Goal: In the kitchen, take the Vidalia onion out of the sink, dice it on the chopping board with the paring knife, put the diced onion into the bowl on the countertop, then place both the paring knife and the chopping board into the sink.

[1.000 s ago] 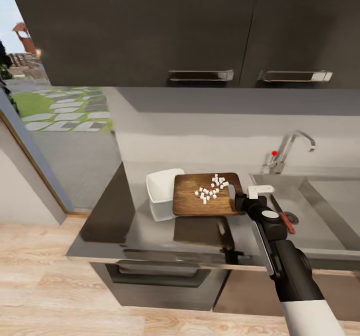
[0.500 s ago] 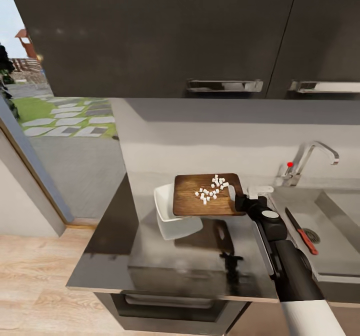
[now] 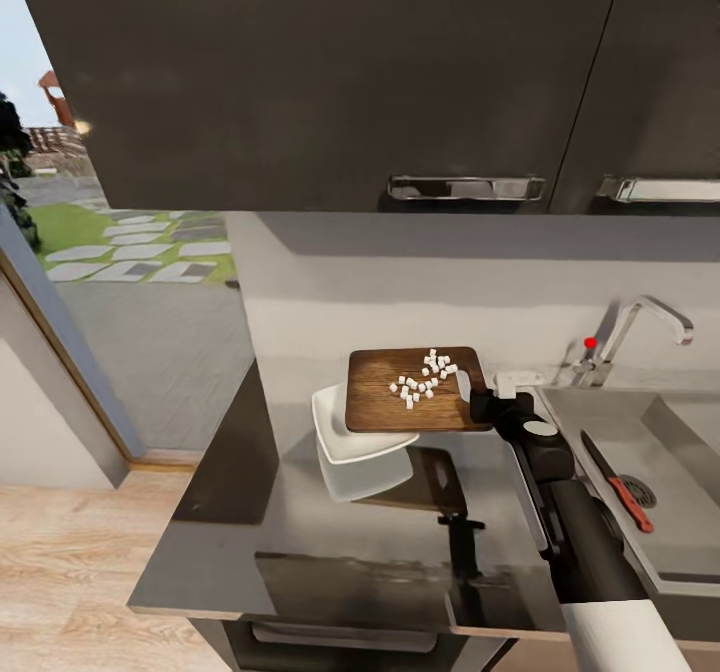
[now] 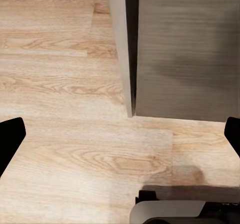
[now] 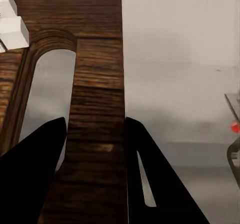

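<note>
My right gripper (image 3: 482,398) is shut on the handle end of the brown chopping board (image 3: 385,404), holding it level above the grey countertop (image 3: 300,537). Several white cubes of diced onion (image 3: 422,380) lie on the board's right half. The white bowl (image 3: 345,444) sits below the board's left front corner, partly covered by it. The paring knife (image 3: 618,480) with its red handle lies in the steel sink (image 3: 598,430). In the right wrist view the board's handle (image 5: 95,84) runs between the dark fingers (image 5: 30,176), with onion cubes (image 5: 12,26) beyond. My left gripper (image 4: 120,134) hangs open over the floor.
The chrome tap (image 3: 645,324) with a red-tipped lever stands behind the sink. Dark wall cabinets (image 3: 330,72) hang above the counter. A glass door to a garden is at the left. The left wrist view looks at wooden floor (image 4: 65,89) and a grey cabinet side (image 4: 185,49).
The whole view has shifted because the camera moved. Relative to the counter, the held board has travelled left and now overlaps the bowl. The knife lies unmoved in the sink.
</note>
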Controlling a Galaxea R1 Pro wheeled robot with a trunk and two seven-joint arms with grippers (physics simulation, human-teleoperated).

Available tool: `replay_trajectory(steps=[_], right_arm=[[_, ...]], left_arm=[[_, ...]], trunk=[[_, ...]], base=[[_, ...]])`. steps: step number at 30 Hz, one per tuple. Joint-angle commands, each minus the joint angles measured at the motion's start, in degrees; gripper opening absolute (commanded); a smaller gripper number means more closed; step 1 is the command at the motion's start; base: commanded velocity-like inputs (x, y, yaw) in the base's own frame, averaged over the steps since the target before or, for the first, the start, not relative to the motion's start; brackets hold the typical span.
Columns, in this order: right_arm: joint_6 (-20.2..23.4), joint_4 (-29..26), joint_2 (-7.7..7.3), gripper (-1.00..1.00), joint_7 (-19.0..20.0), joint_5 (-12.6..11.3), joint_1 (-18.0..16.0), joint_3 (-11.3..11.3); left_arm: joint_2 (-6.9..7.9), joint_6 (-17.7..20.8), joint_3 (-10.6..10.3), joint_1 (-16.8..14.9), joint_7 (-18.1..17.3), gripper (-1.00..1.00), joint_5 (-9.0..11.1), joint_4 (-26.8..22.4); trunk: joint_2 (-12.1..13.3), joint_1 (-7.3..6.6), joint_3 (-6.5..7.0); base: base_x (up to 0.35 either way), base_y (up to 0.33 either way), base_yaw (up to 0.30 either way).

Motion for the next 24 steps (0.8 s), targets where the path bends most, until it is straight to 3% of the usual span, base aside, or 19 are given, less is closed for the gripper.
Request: replay_trajectory(steps=[1, 5, 12, 24], right_arm=[[0.4, 0.0, 0.00, -1.00, -0.1, 0.3, -0.1, 0.1], [0.3, 0.0, 0.03, -1.00, -0.2, 0.5, -0.1, 0.1], [0.3, 0.0, 0.48, -1.00, -0.2, 4.0, -0.1, 0.2], [0.3, 0.0, 0.61, -1.00, -0.2, 4.4, -0.1, 0.2]], left_arm=[[0.03, -0.1, -0.1, 0.0, 0.1, 1.00, 0.6, -0.1], [0.03, -0.1, -0.1, 0.0, 0.1, 1.00, 0.6, -0.1], [0.03, -0.1, -0.1, 0.0, 0.1, 1.00, 0.6, -0.1], [0.03, -0.1, -0.1, 0.0, 0.1, 1.00, 0.6, -0.1]], trunk=[[-0.1, 0.03, 0.00], [-0.1, 0.03, 0.37], [-0.1, 0.03, 0.97], [-0.1, 0.03, 1.07]], base=[[0.000, 0.000, 0.000], [0.000, 0.000, 0.000], [0.000, 0.000, 0.000], [0.000, 0.000, 0.000]])
